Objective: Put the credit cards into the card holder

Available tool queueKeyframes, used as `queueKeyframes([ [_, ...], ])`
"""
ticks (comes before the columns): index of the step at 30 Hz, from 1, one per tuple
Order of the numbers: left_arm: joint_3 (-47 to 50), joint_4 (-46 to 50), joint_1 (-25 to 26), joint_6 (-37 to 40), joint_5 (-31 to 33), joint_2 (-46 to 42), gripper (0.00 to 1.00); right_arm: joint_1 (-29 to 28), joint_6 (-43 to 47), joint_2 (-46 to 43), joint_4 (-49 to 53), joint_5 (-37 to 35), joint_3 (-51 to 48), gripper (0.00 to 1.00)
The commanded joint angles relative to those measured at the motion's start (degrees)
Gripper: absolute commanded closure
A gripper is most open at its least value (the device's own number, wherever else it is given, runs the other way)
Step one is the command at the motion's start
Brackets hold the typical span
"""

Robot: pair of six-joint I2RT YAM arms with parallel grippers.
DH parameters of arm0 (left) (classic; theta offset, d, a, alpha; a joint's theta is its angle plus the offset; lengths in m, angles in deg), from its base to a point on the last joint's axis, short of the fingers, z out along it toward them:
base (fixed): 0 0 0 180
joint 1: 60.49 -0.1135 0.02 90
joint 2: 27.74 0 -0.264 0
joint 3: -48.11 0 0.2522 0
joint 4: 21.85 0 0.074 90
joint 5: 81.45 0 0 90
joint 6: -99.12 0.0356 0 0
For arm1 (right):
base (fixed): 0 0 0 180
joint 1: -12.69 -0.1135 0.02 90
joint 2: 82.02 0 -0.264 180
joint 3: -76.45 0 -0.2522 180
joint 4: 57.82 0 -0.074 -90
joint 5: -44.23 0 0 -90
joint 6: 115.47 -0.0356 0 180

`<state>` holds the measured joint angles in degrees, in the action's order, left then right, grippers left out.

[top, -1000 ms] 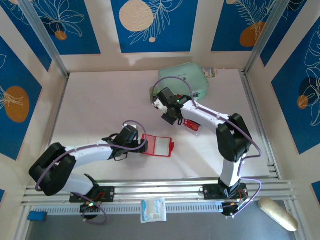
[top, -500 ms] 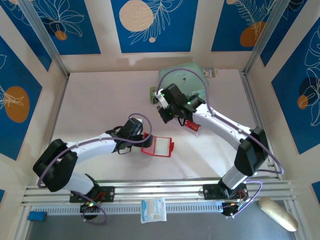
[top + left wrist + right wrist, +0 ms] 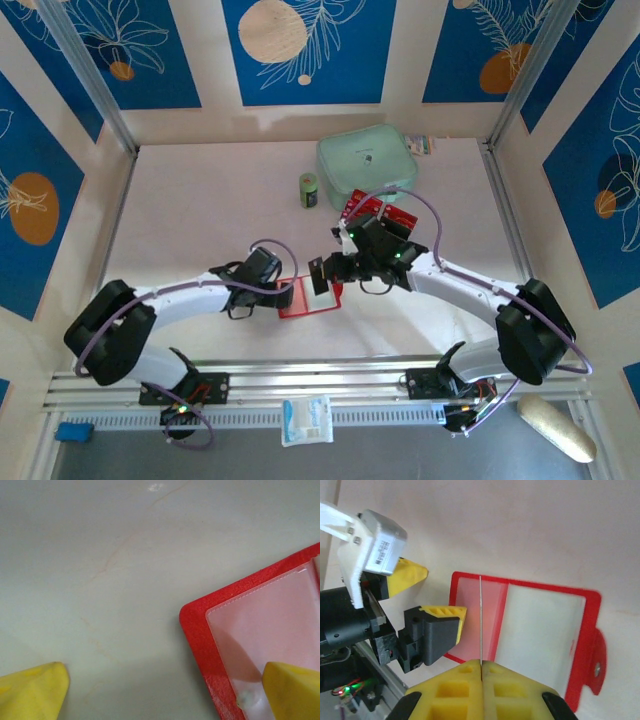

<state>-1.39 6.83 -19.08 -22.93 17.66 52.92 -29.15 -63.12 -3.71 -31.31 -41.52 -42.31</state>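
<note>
The card holder (image 3: 300,308) lies open in the middle of the table, red with pale inner pockets (image 3: 545,630) and a silver snap stud (image 3: 596,668). My right gripper (image 3: 481,664) is shut on one of the credit cards (image 3: 480,620), seen edge-on as a thin pale line above the holder's left pocket. From above the same card (image 3: 318,273) looks dark, and the right gripper (image 3: 325,272) hangs over the holder. My left gripper (image 3: 162,692) is open, straddling the holder's corner (image 3: 200,645), with one fingertip (image 3: 292,690) on the pocket. More red cards (image 3: 365,208) lie by the pouch.
A mint-green zip pouch (image 3: 366,155) sits at the back, with a small green cylinder (image 3: 309,190) to its left. Aluminium rails (image 3: 330,375) run along the near edge. A white packet (image 3: 306,420) and a beige object (image 3: 555,428) lie beyond the rails.
My right arm has swung from the cards near the pouch down and left to above the holder, carrying a card. The left gripper has stayed open at the holder's left edge.
</note>
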Motion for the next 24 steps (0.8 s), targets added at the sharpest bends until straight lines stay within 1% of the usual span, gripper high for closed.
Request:
queueKeyframes([
  [1,2.3,1.2,-0.3,-2.4,0.4,-1.4,0.00,-0.1,-7.3,-0.5,-9.8,4.4,-3.4,1.00],
  [6,2.0,1.0,-0.2,-2.2,0.5,-1.4,0.00,-0.6,-10.2,0.5,-18.9,4.7,-8.8,1.00],
  [11,1.9,1.2,-0.2,-2.2,1.1,-1.7,0.00,-0.6,-11.6,1.3,-26.6,3.5,-13.3,1.00],
  [18,3.0,2.2,-0.3,-3.7,2.4,-2.6,0.00,-0.4,-11.7,4.0,-31.8,3.7,-15.6,1.00],
  [24,3.6,2.7,-0.2,-4.6,3.1,-2.9,0.00,-0.2,-11.8,6.1,-34.2,3.4,-16.0,1.00],
])
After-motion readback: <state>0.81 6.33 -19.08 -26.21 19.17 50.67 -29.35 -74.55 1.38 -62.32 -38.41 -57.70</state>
